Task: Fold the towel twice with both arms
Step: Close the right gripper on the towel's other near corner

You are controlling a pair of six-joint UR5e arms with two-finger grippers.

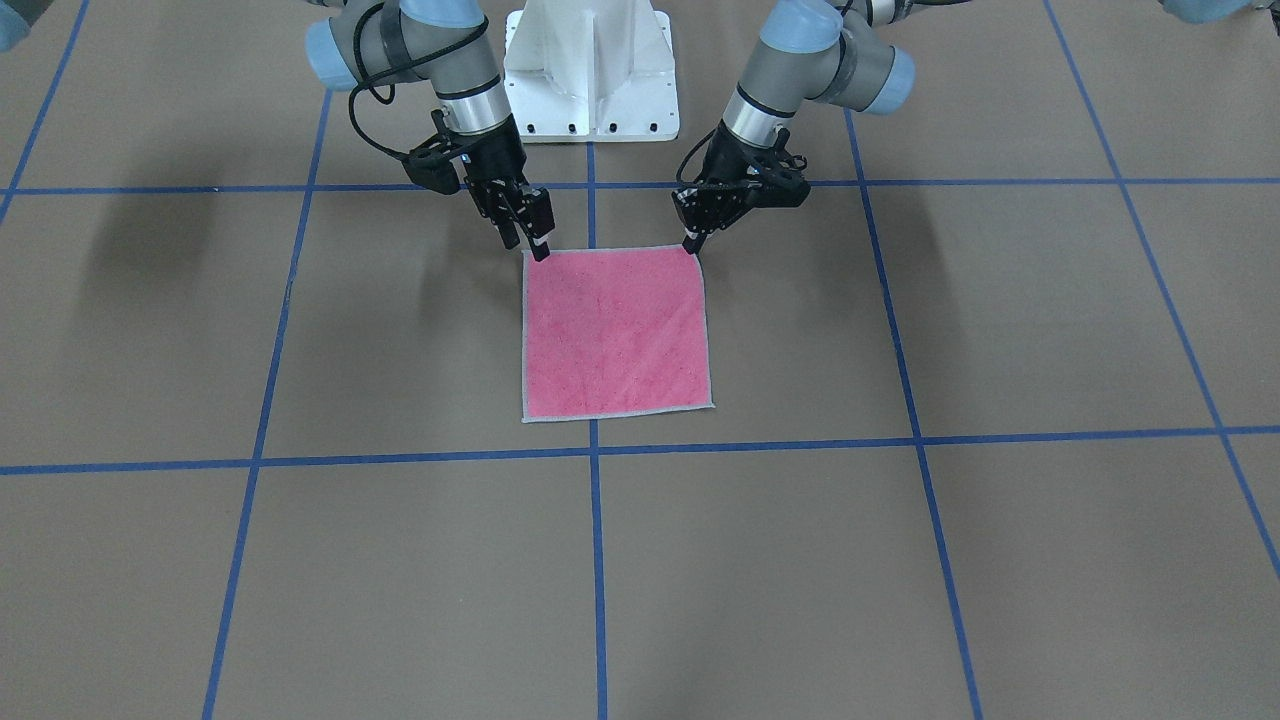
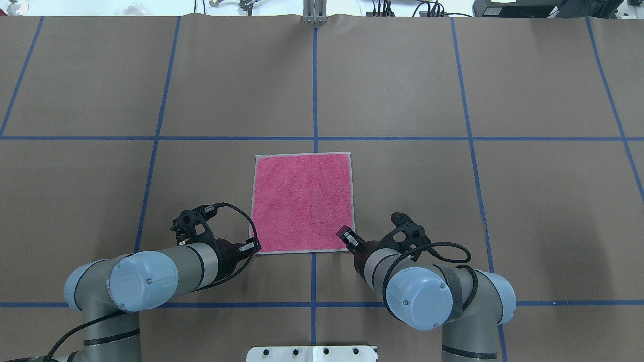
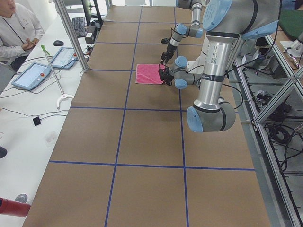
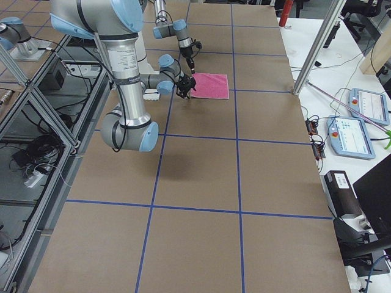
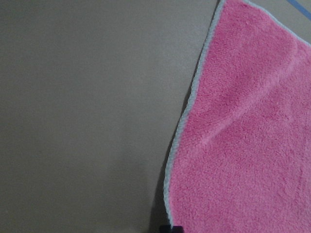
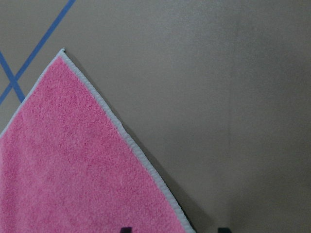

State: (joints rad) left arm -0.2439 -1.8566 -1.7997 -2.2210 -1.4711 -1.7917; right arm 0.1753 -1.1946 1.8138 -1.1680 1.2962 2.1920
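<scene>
The towel (image 1: 615, 330) lies flat, pink face up, on the brown table, and also shows in the overhead view (image 2: 302, 201). My left gripper (image 1: 690, 245) is down at the towel's corner nearest the robot on my left side (image 2: 255, 246). In its wrist view the tips show as one dark point (image 5: 171, 228) right on the towel's grey border (image 5: 192, 97), so it looks shut on that corner. My right gripper (image 1: 530, 245) is at the other near corner (image 2: 347, 235). Its wrist view shows two tips well apart (image 6: 174, 229), open, astride the towel's edge (image 6: 73, 170).
The white bolted pedestal (image 1: 590, 70) stands behind the towel between the arms. Blue tape lines (image 2: 315, 138) cross the table. An operator (image 3: 14, 28) sits at a bench with tablets (image 3: 31, 75) across the table from the robot.
</scene>
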